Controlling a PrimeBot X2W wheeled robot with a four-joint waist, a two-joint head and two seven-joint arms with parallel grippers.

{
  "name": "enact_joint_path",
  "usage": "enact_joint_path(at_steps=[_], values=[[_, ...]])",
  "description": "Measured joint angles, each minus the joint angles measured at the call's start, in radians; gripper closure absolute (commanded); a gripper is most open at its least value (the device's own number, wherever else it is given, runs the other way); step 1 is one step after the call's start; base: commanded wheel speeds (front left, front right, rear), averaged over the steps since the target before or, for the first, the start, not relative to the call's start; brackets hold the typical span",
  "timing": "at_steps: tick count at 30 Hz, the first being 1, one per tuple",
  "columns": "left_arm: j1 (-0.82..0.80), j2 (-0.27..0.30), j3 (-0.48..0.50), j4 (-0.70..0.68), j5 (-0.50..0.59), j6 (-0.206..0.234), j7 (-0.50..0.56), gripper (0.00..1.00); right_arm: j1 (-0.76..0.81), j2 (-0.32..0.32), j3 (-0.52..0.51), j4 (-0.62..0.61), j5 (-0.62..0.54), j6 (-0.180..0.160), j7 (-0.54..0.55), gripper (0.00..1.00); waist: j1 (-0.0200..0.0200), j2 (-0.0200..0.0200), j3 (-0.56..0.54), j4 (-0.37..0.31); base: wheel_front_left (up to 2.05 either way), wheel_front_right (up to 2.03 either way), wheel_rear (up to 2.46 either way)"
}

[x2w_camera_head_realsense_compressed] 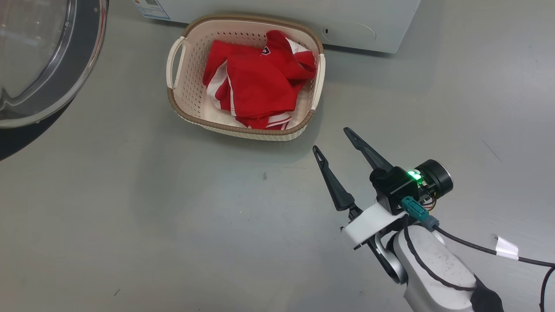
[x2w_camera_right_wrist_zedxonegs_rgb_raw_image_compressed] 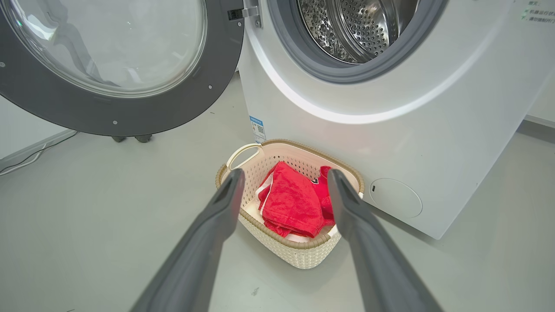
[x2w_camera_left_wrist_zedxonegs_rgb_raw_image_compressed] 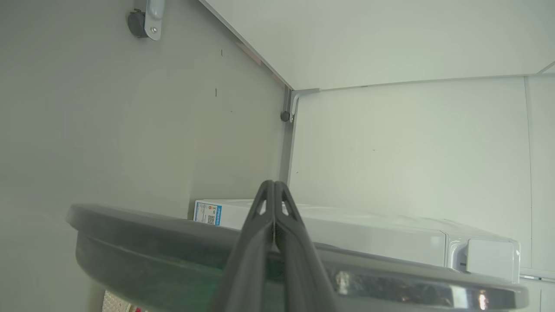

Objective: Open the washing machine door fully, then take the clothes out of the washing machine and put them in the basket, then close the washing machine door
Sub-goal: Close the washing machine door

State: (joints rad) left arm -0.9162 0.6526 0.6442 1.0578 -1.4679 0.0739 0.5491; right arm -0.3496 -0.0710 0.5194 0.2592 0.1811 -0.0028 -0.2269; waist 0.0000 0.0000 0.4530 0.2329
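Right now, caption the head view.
Red striped garment in cream perforated basket; open right end effector hovers beside it.

Left claw (x2w_camera_left_wrist_zedxonegs_rgb_raw_image_compressed: 274, 185) closed, across the washing machine door (x2w_camera_left_wrist_zedxonegs_rgb_raw_image_compressed: 151, 249); washing machine (x2w_camera_left_wrist_zedxonegs_rgb_raw_image_compressed: 381, 238) beyond.

In the head view the top and left edges cut off the washing machine door (x2w_camera_head_realsense_compressed: 43, 60), and the washing machine (x2w_camera_head_realsense_compressed: 282, 17) is a low strip at the top, its sticker (x2w_camera_head_realsense_compressed: 151, 8) too small to read. The clothes (x2w_camera_head_realsense_compressed: 260, 82) hide most of the floor of the basket (x2w_camera_head_realsense_compressed: 190, 86). In the right wrist view the drum (x2w_camera_right_wrist_zedxonegs_rgb_raw_image_compressed: 355, 30) runs off the top edge. In the left wrist view the door's rim is a close blur, cut by the bottom edge and partly hidden behind the left gripper (x2w_camera_left_wrist_zedxonegs_rgb_raw_image_compressed: 274, 184).
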Motion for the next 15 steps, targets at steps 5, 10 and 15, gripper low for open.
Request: enact_joint_path(at_steps=[5, 10, 15], values=[[-0.013, 0.004, -0.002, 0.014, -0.001, -0.004, 0.032, 1.00, 0.000, 0.000, 0.002, 0.002, 0.000, 0.000, 0.000, 0.00, 0.0000, 0.0000, -0.001, -0.003, 0.00, 0.00, 0.00], [-0.020, 0.011, -0.003, 0.034, -0.002, -0.011, 0.053, 1.00, 0.000, 0.000, 0.003, 0.006, 0.003, -0.003, -0.008, 0.00, 0.0000, 0.0000, -0.005, -0.005, 0.00, 0.00, 0.00], [-0.020, 0.013, -0.016, 0.047, -0.002, -0.028, 0.083, 1.00, -0.001, 0.001, 0.003, 0.007, 0.006, -0.009, -0.009, 0.00, 0.0000, 0.0000, -0.011, -0.005, 0.00, 0.00, 0.00]])
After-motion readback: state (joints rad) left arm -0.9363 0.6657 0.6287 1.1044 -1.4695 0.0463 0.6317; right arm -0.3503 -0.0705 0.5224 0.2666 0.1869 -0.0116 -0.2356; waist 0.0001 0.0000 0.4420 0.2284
